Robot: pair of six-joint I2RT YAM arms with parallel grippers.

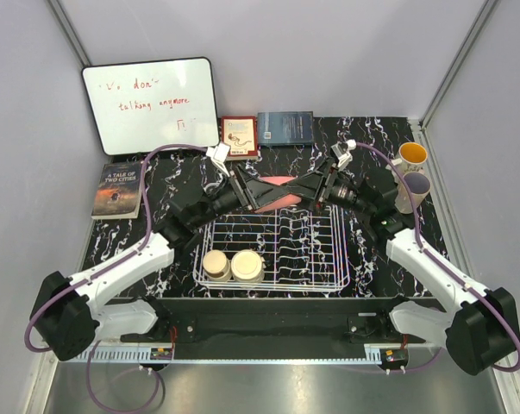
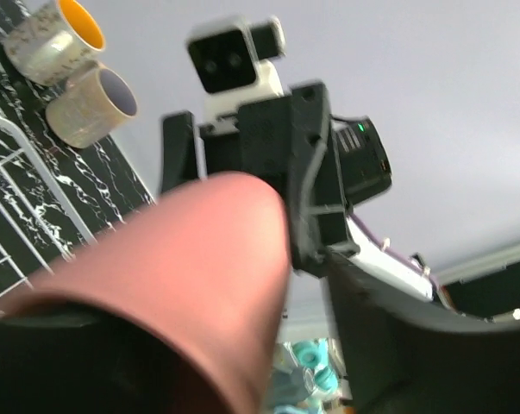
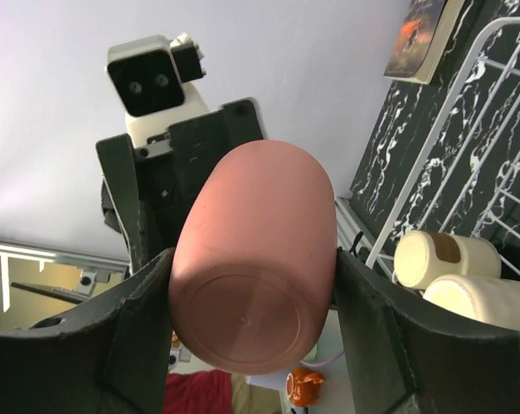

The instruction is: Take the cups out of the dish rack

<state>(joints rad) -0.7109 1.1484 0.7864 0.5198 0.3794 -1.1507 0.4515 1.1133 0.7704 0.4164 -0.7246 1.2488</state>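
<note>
The pink tumbler (image 1: pixel 277 191) hangs on its side in the air at the centre of the overhead view, above the far rim of the dish rack (image 1: pixel 341 259), with an arm at each end. The right tool (image 1: pixel 310 191) grips it: in the right wrist view both fingers press flat on its sides, base toward the camera. The left tool (image 1: pixel 251 194) straddles the other end, but the left wrist view shows a gap between the tumbler and one finger, so I judge it not yet clamped.

The main risk is timing. If the right tool lets go before the left has a firm hold, the smooth, round tumbler can slip and drop onto the rack wires or the table (image 1: pixel 126 228). An off-centre squeeze may also twist it out of the right fingers. The two tools sit very close, so fingers could collide.

Two cream cups (image 1: pixel 232 265) stand in the rack's lower left; a yellow-inside mug (image 1: pixel 410 155) and a lavender mug (image 1: pixel 415 185) sit on the table at upper right.
</note>
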